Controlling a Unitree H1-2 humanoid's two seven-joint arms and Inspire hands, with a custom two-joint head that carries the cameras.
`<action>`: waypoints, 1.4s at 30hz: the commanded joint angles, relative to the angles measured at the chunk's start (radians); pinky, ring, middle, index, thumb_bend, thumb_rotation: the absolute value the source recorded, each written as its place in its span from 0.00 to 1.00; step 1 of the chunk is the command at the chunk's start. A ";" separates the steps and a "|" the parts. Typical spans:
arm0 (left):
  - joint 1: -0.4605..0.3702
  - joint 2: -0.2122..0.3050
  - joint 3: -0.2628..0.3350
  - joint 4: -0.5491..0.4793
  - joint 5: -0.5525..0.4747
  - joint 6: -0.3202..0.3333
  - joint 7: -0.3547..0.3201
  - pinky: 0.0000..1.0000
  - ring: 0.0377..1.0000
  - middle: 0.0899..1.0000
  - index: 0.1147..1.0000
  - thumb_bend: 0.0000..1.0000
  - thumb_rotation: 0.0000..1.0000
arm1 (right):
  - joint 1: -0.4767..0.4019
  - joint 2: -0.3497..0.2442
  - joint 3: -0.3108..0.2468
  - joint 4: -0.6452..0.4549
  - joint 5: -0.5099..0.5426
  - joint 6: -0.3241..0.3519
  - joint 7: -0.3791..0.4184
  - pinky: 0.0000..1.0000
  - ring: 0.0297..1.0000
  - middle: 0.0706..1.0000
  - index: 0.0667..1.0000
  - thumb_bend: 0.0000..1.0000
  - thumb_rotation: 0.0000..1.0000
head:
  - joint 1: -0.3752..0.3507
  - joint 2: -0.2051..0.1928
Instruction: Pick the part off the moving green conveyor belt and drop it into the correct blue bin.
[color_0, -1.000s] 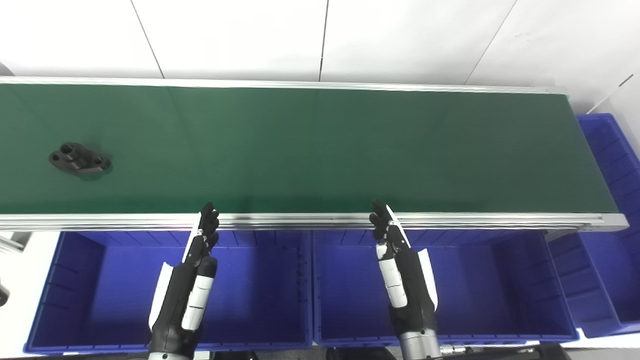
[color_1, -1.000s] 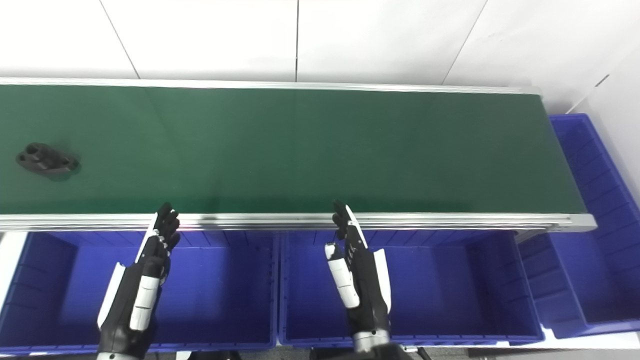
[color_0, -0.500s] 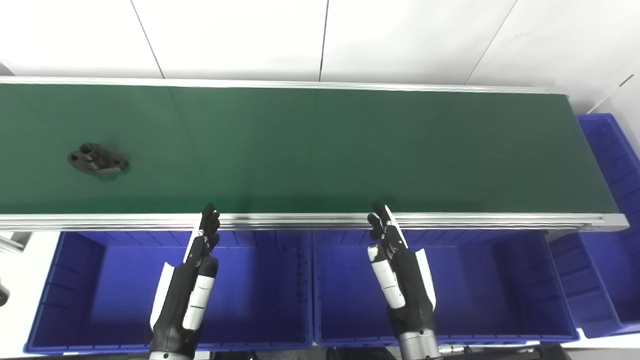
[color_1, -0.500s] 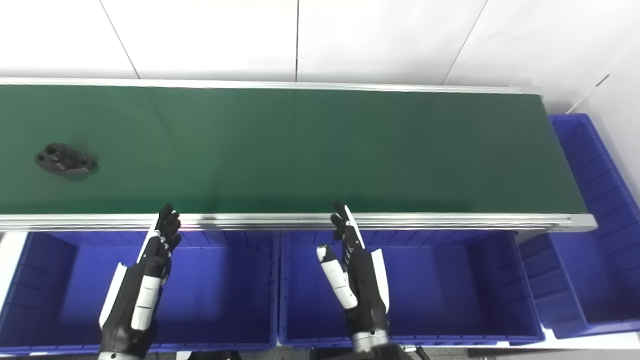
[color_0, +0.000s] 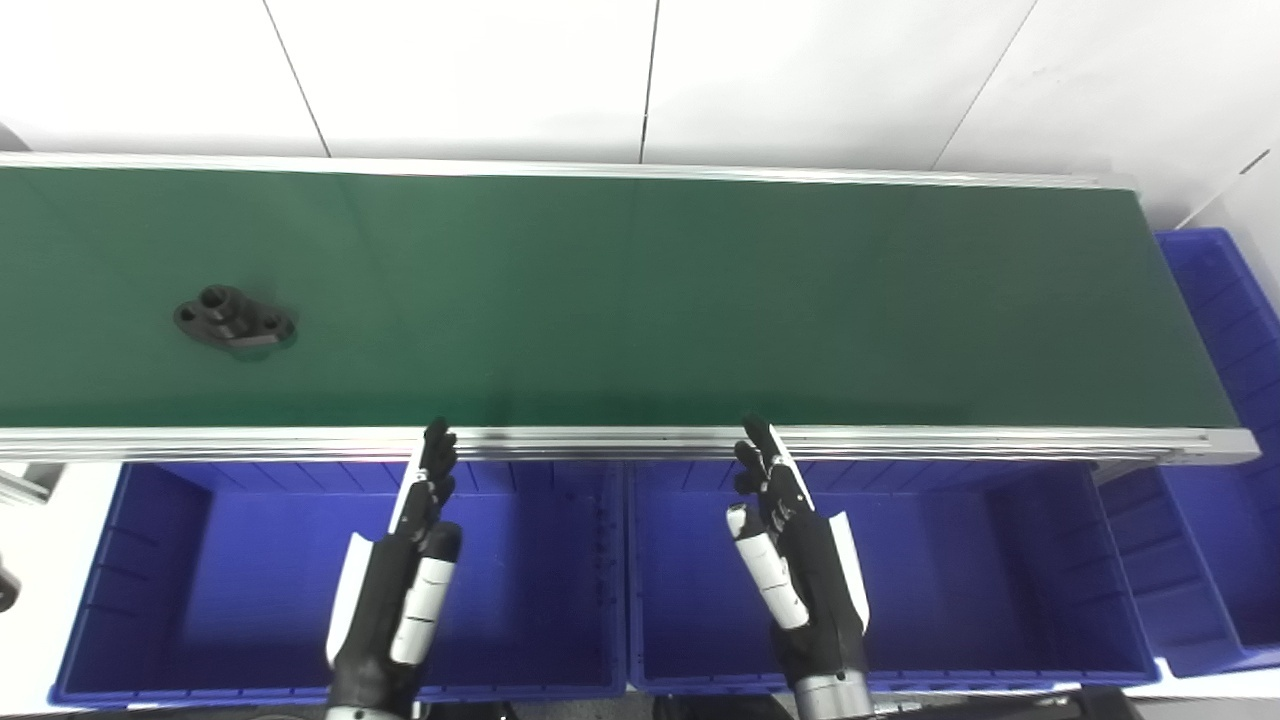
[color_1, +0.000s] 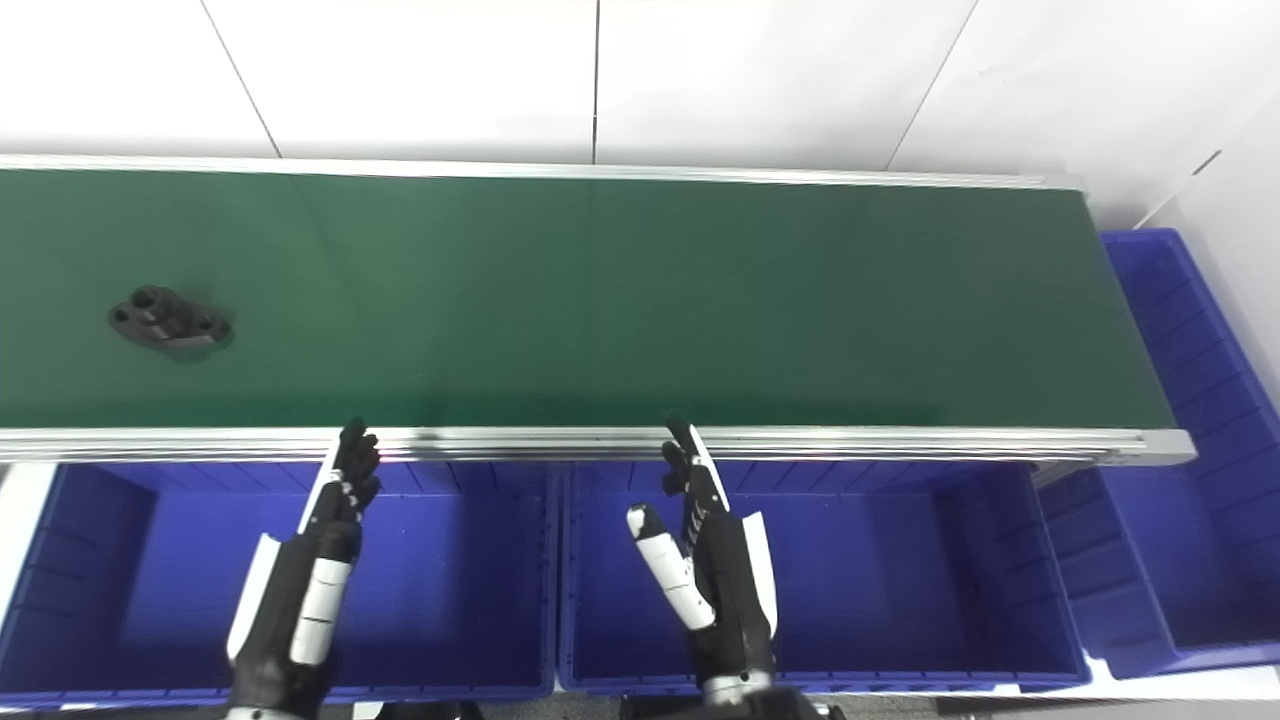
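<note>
Brightness: the scene is evenly and brightly lit, and the white wall (color_0: 800, 70) is nearly washed out.
Shadows: a faint soft shadow is cast under the black part (color_0: 234, 321) on the belt (color_0: 700, 300).
Glare: thin highlights are seen along the metal rail (color_0: 600, 438).
Distortion: straight edges show no clear bowing.
Focus: slight softness is seen overall.

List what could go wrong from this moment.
Both hands hang over the blue bins, off the belt, while the black part rides the belt; a late reach by the left robot hand could miss it. The part lies low and flat, so fingers may slip.
</note>
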 joint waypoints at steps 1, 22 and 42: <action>-0.002 -0.013 -0.009 0.004 0.026 -0.067 0.023 0.96 0.97 1.00 1.00 0.56 0.97 | 0.004 -0.005 -0.013 0.002 0.012 -0.084 0.017 0.99 0.97 0.98 0.95 0.83 0.78 | 0.022 -0.024; -0.041 -0.084 -0.058 0.141 0.076 -0.116 0.092 0.88 0.92 1.00 1.00 0.50 0.82 | -0.036 -0.028 -0.125 0.028 -0.140 -0.093 0.007 0.77 0.85 0.94 0.95 0.66 0.78 | 0.160 -0.131; -0.098 -0.073 -0.048 0.214 0.069 -0.154 0.100 0.86 0.92 0.99 1.00 0.51 0.80 | -0.155 -0.021 -0.204 -0.047 -0.441 -0.036 -0.041 0.57 0.70 0.77 0.84 0.76 0.52 | 0.120 -0.177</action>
